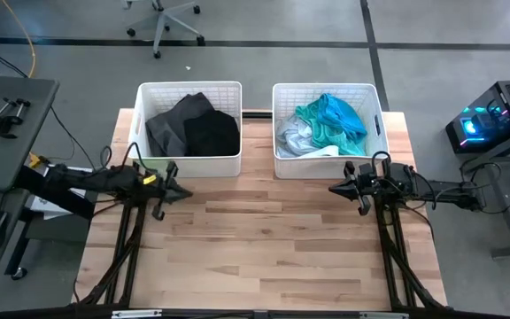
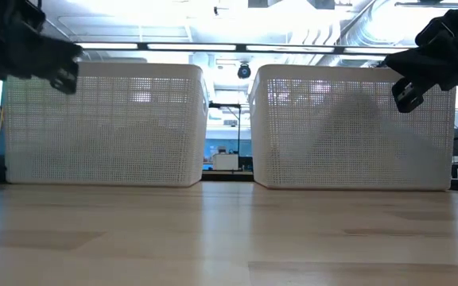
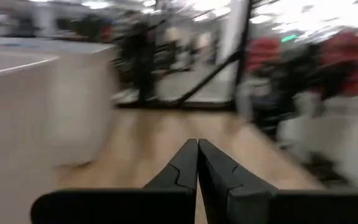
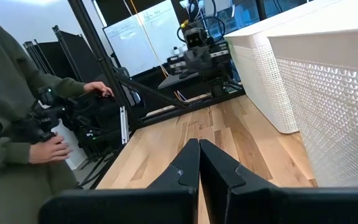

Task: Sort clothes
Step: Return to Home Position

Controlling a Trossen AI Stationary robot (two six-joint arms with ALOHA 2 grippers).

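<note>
The dark grey garment (image 1: 171,124) and the shiny black garment (image 1: 211,133) lie in the left white bin (image 1: 189,89). The teal garment (image 1: 312,120), bright blue garment (image 1: 343,113), and a white or pale blue one (image 1: 292,137) lie in the right white bin (image 1: 326,89). My left gripper (image 1: 184,189) is shut and empty, above the table just near of the left bin. My right gripper (image 1: 335,188) is shut and empty, just near of the right bin. Both shut fingertip pairs show in the wrist views (image 3: 197,146) (image 4: 199,146).
The two mesh-walled bins (image 2: 106,123) (image 2: 352,127) stand side by side at the table's far edge. The bare wooden tabletop (image 1: 264,248) stretches near of them. A person (image 4: 8,124) stands beyond the table's near side, with a hand on equipment.
</note>
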